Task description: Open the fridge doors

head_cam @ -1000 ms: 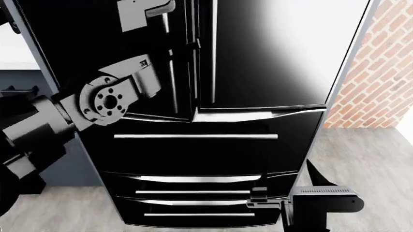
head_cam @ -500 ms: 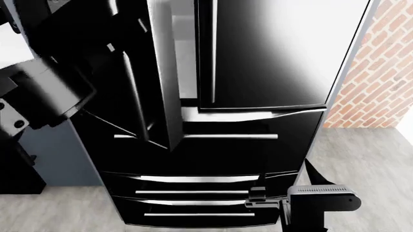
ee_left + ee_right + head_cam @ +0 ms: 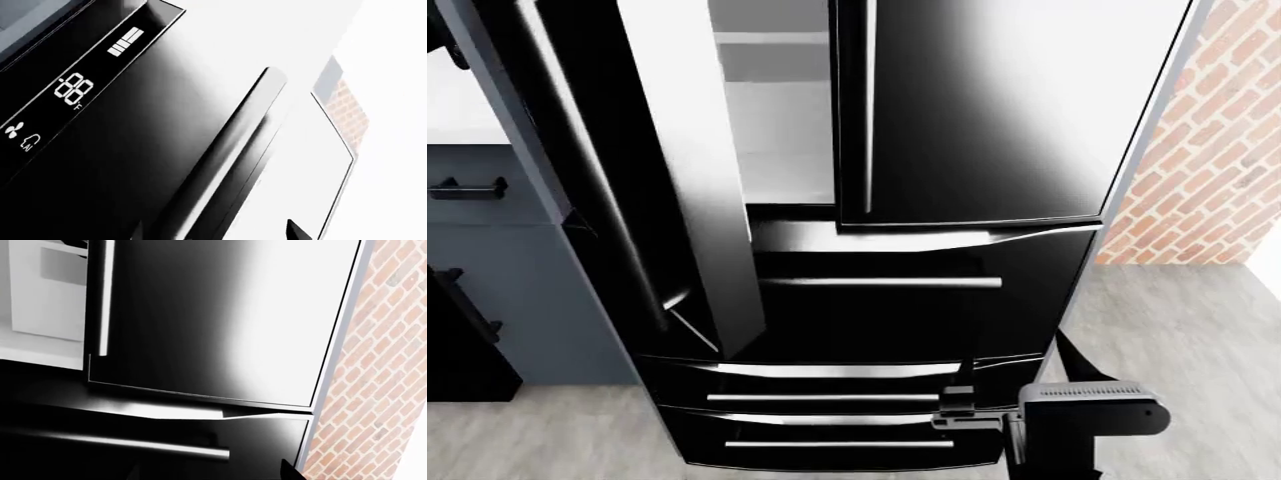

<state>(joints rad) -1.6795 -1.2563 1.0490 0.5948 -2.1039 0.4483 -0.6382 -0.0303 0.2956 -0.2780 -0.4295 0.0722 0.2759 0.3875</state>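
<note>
Swung wider now, my tall glossy black left fridge door (image 3: 627,180) beside the shut right door (image 3: 988,110); its slippery stiff silver bar handle (image 3: 869,100) is next (claw states: can't tell).

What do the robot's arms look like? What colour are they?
Mostly black and blocky. The right arm has a dark boxy piece with a grey ribbed strip on top. The left arm shows only as dark fingertips. No cables or markings show.
</note>
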